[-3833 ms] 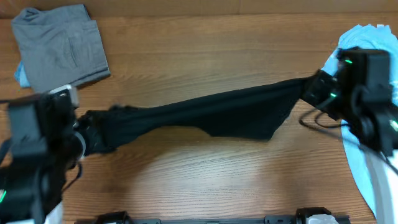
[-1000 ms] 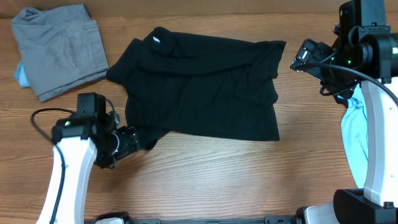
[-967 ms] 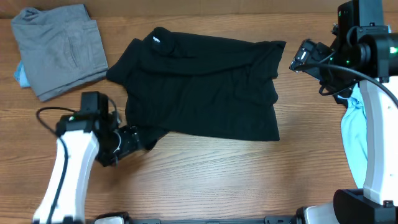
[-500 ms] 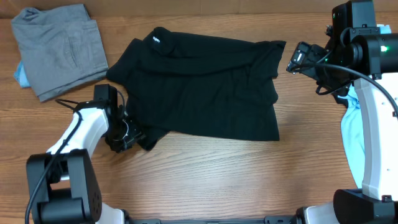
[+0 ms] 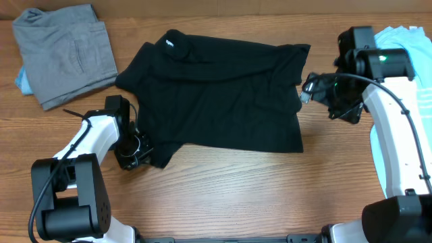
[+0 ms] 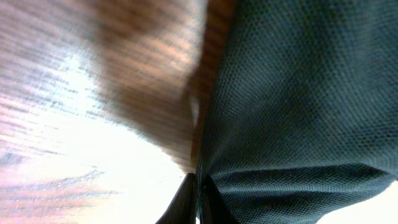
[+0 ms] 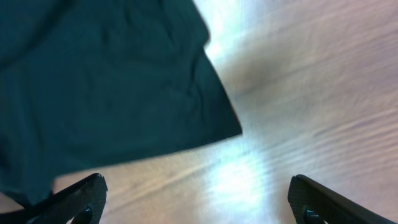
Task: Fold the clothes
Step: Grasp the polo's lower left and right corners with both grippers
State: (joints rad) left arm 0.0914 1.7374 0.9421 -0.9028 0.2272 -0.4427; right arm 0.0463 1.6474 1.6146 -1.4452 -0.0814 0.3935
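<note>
Overhead, wood-grain table [image 5: 223, 196], black shirt [image 5: 223, 94]

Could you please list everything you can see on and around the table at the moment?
black shirt: one, black, spread across the table's middle.
grey garment: one, grey, folded, far-left corner.
light blue cloth: one piece, light blue, peeking from under the grey garment.
light blue T-shirt: one, light blue, right edge, partly behind the right arm.
table: one, brown wood.
left gripper: one, black, shut on the black shirt's near-left corner.
right gripper: one, black, open, by the shirt's right edge.
</note>
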